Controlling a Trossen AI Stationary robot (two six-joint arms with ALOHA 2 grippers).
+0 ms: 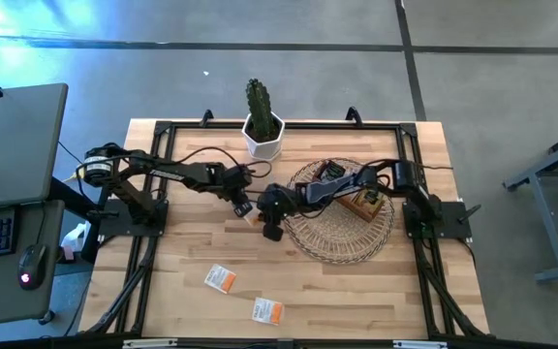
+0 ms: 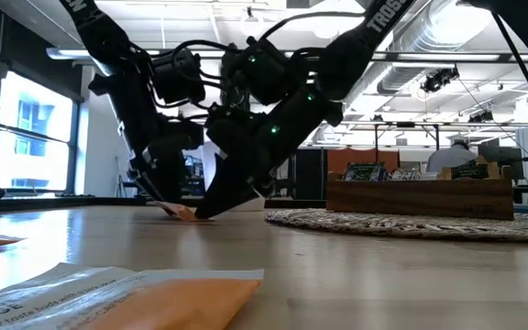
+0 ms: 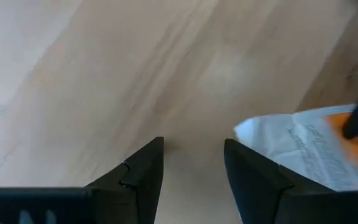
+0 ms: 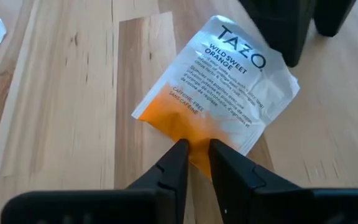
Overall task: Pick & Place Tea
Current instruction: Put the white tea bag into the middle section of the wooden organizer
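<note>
Left claw (image 1: 243, 206) and right claw (image 1: 271, 229) meet beside the wicker tray (image 1: 342, 237).

The table (image 4: 61, 93) is pale wood, smooth, with visible grain and plank seams. The tea sachet (image 4: 219, 87) on it looks like crinkled paper or foil — white and orange, with a slight sheen and printed lettering. The right pincer (image 4: 194, 152) has matt black, plastic-looking fingers, and the left pincer (image 3: 191, 171) looks the same. The round tray (image 1: 342, 228) is rough woven wicker — the box (image 2: 420, 194) on it is brown wood.
</note>
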